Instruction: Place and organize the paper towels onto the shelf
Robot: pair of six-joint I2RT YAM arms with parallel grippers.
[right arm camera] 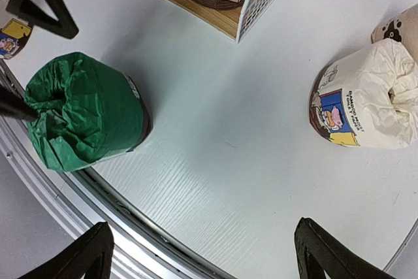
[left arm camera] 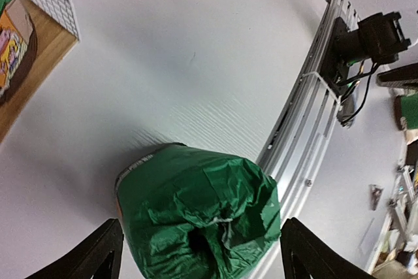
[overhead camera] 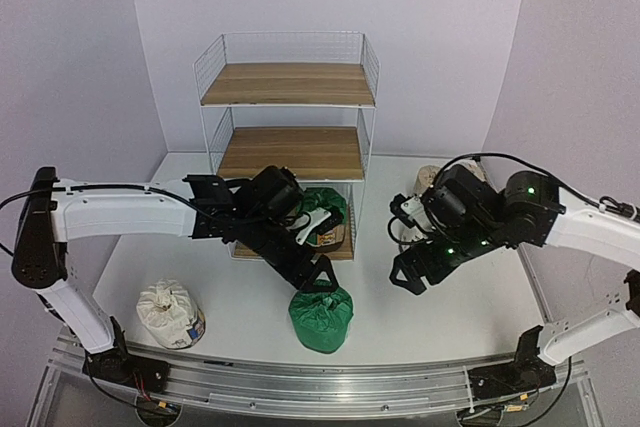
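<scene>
- table (overhead camera: 250,287): white. Five rolls stand on it, all upright.
- shelf (overhead camera: 288,84): three tiers, at the back centre of the table. The top and middle boards are bare wood, and the bottom tier holds one roll.
- left arm (overhead camera: 120,212): reaches across from the left, ending in front of the shelf's bottom tier.
- right arm (overhead camera: 560,217): folded in on the right side, wrist angled down at the table.
- rail (overhead camera: 300,392): aluminium, along the near edge.
- green roll (overhead camera: 321,317): on the table near the front, just beside the rail, twisted wrap end up.
- second green roll (overhead camera: 328,205): on the right side of the bottom shelf board, cartoon label facing out, partly hidden by the left arm.
- white roll (overhead camera: 170,314): front left of the table, well apart from the rest.
- other white roll (right arm camera: 366,106): right of the shelf, blue-yellow label showing.
- two tan rolls (right arm camera: 398,27): just behind that one, touching or nearly so – can't tell which.
- left gripper (left arm camera: 202,262): released, jaws spread wide and straddling the top of the green roll on the table. No clamp on it.
- right gripper (right arm camera: 209,256): released too – jaws wide over bare table, between the green roll and the other white roll, holding nothing.
</scene>
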